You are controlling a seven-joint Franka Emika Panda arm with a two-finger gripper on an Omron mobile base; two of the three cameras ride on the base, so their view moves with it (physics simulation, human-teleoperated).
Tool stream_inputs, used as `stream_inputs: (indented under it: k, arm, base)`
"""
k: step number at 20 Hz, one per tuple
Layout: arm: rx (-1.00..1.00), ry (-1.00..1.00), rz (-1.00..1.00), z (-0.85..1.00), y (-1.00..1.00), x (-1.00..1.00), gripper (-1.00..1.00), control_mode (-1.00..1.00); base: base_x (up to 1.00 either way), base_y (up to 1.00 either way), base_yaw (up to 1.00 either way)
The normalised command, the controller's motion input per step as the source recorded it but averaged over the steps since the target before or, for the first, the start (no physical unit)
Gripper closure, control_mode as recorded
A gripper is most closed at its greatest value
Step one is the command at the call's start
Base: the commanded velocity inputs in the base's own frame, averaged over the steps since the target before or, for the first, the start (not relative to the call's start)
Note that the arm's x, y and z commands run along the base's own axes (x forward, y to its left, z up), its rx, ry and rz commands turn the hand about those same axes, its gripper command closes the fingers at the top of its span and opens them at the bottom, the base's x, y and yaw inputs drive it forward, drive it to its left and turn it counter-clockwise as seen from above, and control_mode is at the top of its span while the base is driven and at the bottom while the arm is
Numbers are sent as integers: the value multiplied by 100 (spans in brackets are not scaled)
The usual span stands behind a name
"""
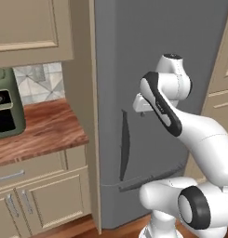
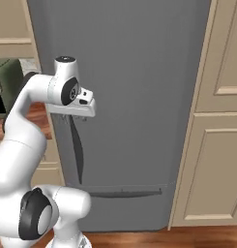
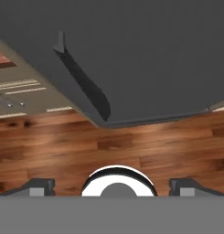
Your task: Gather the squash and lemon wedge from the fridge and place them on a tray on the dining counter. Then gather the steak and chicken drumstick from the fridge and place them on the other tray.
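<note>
The fridge (image 1: 148, 60) stands shut, plain grey, with a slim dark curved handle (image 1: 125, 146) low on its door. To its left a wooden bench (image 1: 38, 128) carries a green appliance (image 1: 6, 104); beige cabinets (image 2: 221, 121) flank its right. The fingers (image 3: 112, 186) are spread wide apart, holding nothing, just in front of the door above the handle.

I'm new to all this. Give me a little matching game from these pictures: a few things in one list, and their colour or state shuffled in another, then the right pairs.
Things:
1. fridge
2. fridge handle
3. gripper
4. green appliance

Descriptions:
A. slim, dark, curved
B. open, holding nothing
C. sits on the wooden counter
D. tall, grey, door closed

Pairs: 1-D, 2-A, 3-B, 4-C
</note>
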Motion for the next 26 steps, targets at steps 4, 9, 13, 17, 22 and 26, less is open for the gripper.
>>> stream_inputs:
  k: [4,9,13,17,22,26]
  arm:
    - [0,0,0,0,0,0,-100,100]
    - [0,0,0,0,0,0,-100,100]
    - [0,0,0,0,0,0,-100,100]
    - [0,0,0,0,0,0,-100,100]
    - [0,0,0,0,0,0,-100,100]
    - [0,0,0,0,0,0,-100,100]
  base:
    - [-2,68,-28]
    - [0,58,-33]
    - [3,53,-33]
    - [0,51,-32]
    - [21,46,-27]
    - [34,34,-20]
